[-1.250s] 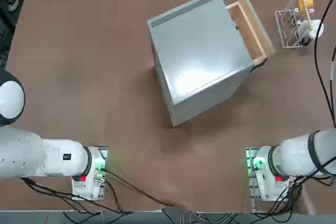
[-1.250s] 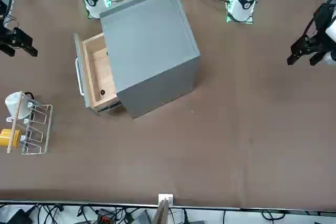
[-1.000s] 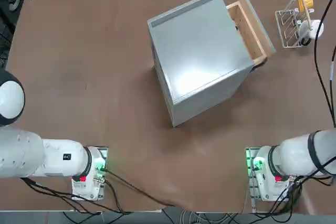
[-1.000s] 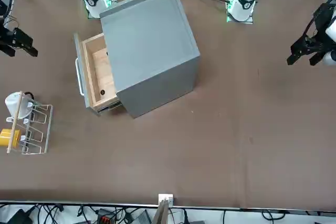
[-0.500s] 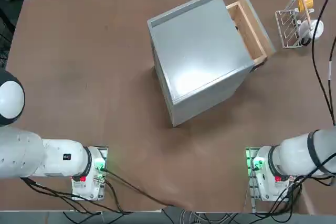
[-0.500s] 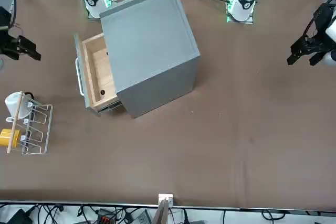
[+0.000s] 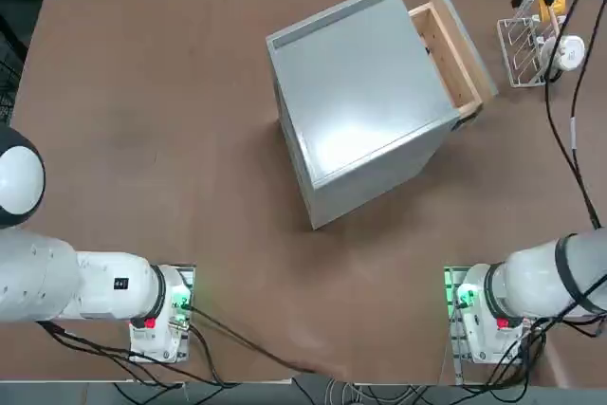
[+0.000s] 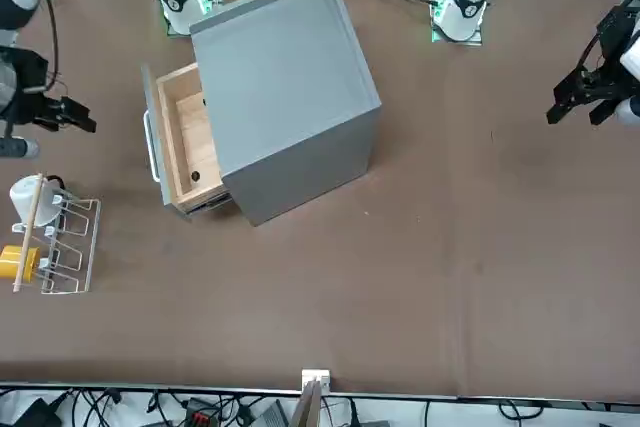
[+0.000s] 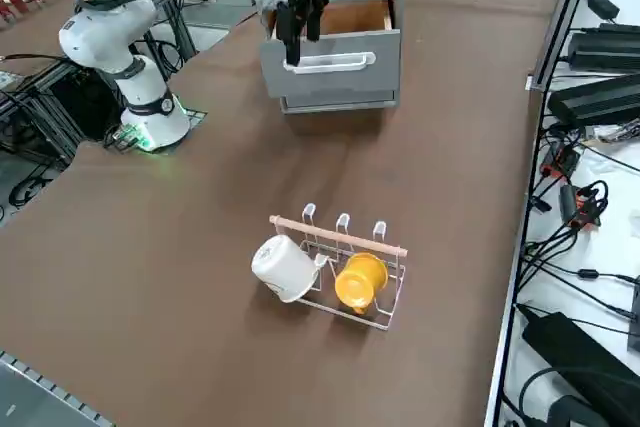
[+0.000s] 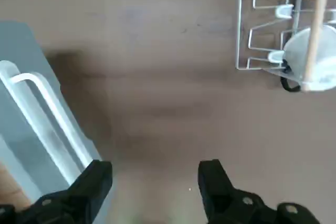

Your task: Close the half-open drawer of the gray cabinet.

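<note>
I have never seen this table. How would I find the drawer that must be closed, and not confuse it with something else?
Look for the gray cabinet, the largest object on the brown table. The drawer juts half-open from its side facing the white wire rack with cups. Only it is light wood inside, with a gray front and a pale bar handle; the open right gripper hovers nearby.

Top view looks straight down from overhead, arm bases at its bottom edge, the gray cabinet [image 7: 365, 111] mid-table. Front view faces back from across the table, high up, catching the same cabinet and its drawer [image 8: 185, 152]. Right side view peers diagonally from the robot's right, the wire rack [image 9: 345, 267] nearest. Wrist view sits close, sharing that rack and the drawer's handle [image 10: 44, 116].
</note>
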